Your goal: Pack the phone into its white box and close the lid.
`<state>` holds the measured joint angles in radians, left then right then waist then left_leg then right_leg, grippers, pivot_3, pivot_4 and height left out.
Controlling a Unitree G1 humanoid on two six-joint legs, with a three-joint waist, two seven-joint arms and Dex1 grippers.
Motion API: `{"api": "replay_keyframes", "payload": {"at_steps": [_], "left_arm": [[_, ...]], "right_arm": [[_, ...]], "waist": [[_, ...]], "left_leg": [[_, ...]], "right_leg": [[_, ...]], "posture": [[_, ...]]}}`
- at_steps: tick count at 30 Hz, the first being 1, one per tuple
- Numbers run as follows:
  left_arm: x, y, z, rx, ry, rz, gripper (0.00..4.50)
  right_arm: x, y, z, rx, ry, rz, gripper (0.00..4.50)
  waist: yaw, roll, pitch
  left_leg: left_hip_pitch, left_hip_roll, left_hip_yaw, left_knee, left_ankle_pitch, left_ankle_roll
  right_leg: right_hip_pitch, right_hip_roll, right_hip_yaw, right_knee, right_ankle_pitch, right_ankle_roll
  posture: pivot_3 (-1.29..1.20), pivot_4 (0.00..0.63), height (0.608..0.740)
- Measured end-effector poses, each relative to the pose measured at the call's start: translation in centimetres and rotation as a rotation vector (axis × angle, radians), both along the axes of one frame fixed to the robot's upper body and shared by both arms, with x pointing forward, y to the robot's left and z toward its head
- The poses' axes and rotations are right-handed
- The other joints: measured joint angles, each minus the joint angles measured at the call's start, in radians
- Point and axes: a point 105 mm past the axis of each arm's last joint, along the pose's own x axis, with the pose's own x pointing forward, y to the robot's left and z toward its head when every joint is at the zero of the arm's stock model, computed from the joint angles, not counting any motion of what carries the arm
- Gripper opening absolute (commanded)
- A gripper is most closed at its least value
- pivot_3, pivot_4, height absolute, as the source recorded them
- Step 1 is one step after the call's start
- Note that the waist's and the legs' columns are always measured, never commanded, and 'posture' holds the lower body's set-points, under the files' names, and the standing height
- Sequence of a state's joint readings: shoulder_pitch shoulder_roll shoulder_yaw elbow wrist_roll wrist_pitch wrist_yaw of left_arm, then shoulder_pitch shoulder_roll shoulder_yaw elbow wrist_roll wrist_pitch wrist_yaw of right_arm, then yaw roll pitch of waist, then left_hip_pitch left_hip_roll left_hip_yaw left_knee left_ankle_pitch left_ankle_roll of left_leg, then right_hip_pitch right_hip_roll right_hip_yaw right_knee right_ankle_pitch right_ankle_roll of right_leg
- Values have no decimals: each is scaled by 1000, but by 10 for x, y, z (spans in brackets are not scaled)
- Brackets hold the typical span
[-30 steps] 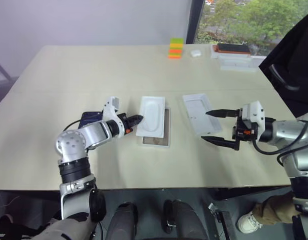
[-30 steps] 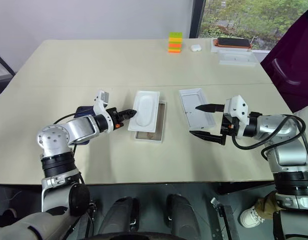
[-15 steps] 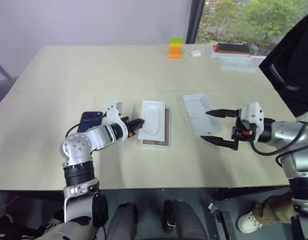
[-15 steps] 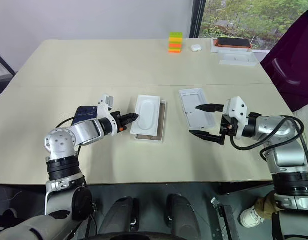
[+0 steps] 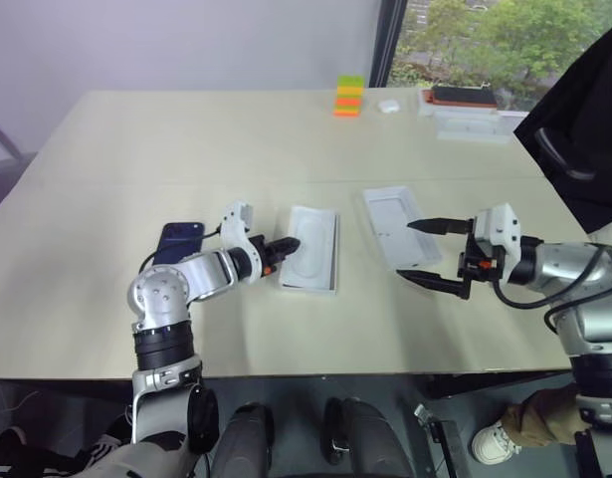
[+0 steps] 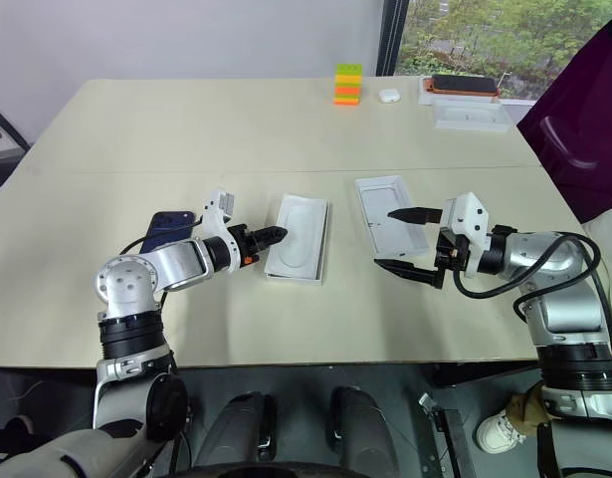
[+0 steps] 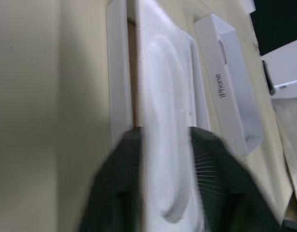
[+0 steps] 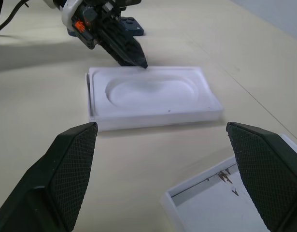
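Left claw [image 5: 289, 243]: you have its two fingers apart at the near-left rim of the thin white insert [image 5: 310, 249], and the left wrist view shows the insert's edge between them. Nothing is lifted.

The insert lies flat on the white box [image 5: 334, 257]. Only a narrow strip of the box's rim shows along the insert's right side. Both have their long axis running away from you, leaning slightly right at the far end.

Your left forearm reaches forward and to the right, low over the table [image 5: 186, 149]. The phone [image 5: 181, 239] lies flat just behind that forearm, to the left of the box and apart from it. Its long axis also points away from you.

Right claw [image 5: 405, 250]: it is wide open and empty, one finger above the other, pointing left. It hangs above the table at the near end of the lid [image 5: 390, 227]. The lid rests hollow side up to the right of the box, with a bare strip of table between them, and its far end slants left.

Beyond these items the table is bare as far as the coloured blocks [image 5: 348, 97] near the far edge. The near edge runs close under both arms.
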<state>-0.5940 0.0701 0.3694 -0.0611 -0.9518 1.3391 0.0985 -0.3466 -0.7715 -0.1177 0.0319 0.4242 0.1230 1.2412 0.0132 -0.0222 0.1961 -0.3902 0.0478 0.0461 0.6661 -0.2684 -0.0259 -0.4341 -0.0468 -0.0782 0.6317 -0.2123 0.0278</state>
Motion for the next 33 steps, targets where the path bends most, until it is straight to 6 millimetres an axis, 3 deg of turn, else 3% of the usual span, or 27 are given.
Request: {"api": "replay_keyframes", "payload": {"at_steps": [13,16,18,21,23,27,32,33], "left_arm": [[-4,-4,21,0,-43,-43,2787],[-11,1,30,66,-116,-90,2787],[-14,18,36,153,-214,-94,2787],[-17,60,40,289,-373,-59,2787],[-18,72,44,321,-464,-73,2787],[-24,99,52,412,-654,-135,2851],[-28,110,54,419,-758,-180,2851],[-31,112,53,411,-765,-188,2851]], "right_arm": [[4,3,7,49,8,-12,4500],[6,4,8,56,2,-21,4500],[11,10,11,67,-2,-30,4500],[18,20,12,77,-3,-61,4500],[24,29,12,79,-6,-75,4500],[33,58,7,62,-30,-94,2789],[45,82,5,41,-50,-142,107],[48,87,7,32,-67,-153,37]], "waist": [[0,0,0],[-2,0,0],[-12,0,0],[-23,1,0],[-21,1,0],[-15,1,0],[1,1,0],[-1,1,0]], "left_leg": [[0,0,0,0,0,0],[0,0,0,0,0,0],[1,1,1,-2,0,0],[1,1,0,-4,1,-3],[0,1,1,-3,2,-3],[-2,1,2,-3,1,-3],[-4,0,3,-2,1,-3],[-4,1,3,-2,1,-3]], "right_leg": [[0,0,0,0,0,0],[0,0,0,0,0,0],[-1,1,1,1,0,0],[-2,2,1,1,0,-1],[-3,1,1,1,0,-1],[-5,0,1,0,0,-1],[-6,-1,1,0,0,-1],[-6,-1,1,0,0,-1]], "posture": [[0,150,740],[0,150,740],[0,150,740],[0,150,740],[0,150,740],[0,150,740],[0,150,740],[0,150,740]]}}
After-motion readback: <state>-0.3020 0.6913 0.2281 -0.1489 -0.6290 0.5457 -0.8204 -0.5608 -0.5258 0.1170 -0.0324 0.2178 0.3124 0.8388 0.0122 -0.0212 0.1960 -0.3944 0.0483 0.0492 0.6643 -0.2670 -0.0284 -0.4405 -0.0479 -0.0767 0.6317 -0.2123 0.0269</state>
